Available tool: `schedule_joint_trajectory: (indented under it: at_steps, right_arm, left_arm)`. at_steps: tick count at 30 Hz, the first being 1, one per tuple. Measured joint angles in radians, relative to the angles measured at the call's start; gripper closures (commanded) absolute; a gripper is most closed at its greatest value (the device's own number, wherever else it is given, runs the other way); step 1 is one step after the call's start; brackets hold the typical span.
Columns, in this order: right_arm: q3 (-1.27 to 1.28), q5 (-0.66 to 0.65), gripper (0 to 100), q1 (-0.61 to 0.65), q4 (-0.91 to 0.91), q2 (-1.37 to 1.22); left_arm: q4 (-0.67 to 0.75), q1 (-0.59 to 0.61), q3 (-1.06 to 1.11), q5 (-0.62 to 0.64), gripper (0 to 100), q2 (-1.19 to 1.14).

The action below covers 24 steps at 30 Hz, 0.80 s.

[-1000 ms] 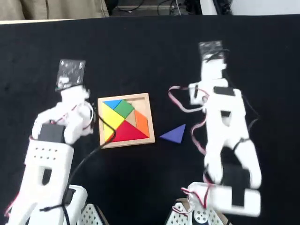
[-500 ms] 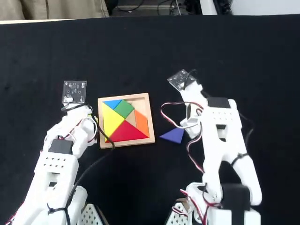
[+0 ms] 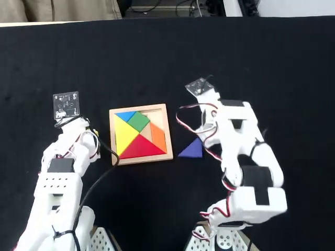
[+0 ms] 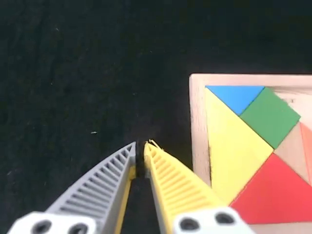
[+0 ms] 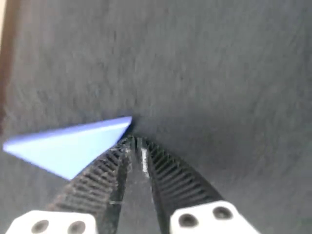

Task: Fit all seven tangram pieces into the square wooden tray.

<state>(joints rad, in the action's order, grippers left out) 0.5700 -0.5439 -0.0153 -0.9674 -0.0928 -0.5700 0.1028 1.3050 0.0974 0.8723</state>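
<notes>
Tangram triangle [image 3: 192, 150], violet-blue and flat, is seen on the black table [image 3: 261, 63] just beside the square wooden tray [image 3: 141, 159], on the right arm's side. The right gripper [image 5: 135, 142] is held closed and empty, its tips just beside one corner of that triangle. The left gripper [image 4: 141, 146] is likewise closed on nothing, over bare table just beside the tray's opposite rim. Inside the tray, a red triangle [image 3: 140, 147] is set along the near edge, flanked by a yellow triangle [image 3: 123, 136] and an orange piece [image 3: 158, 136]. Farther back, a green square [image 3: 138, 121] and a small blue triangle [image 3: 125, 115] are fitted, with bare wood left around the far corner.
</notes>
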Motion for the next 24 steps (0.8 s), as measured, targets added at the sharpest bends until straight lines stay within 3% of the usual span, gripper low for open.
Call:
schedule_joint_trajectory:
  at_steps: [13, 24]
  right_arm:
    - [-0.206, 0.009, 97.7, 0.210, -0.057, -0.138]
    - [-0.361, 0.041, 98.8, 0.385, -0.502, -0.038]
  left_arm:
    - [0.000, -0.014, 0.000, 0.000, 96, 0.000]
    - [0.000, -0.014, 0.000, 0.000, 96, 0.000]
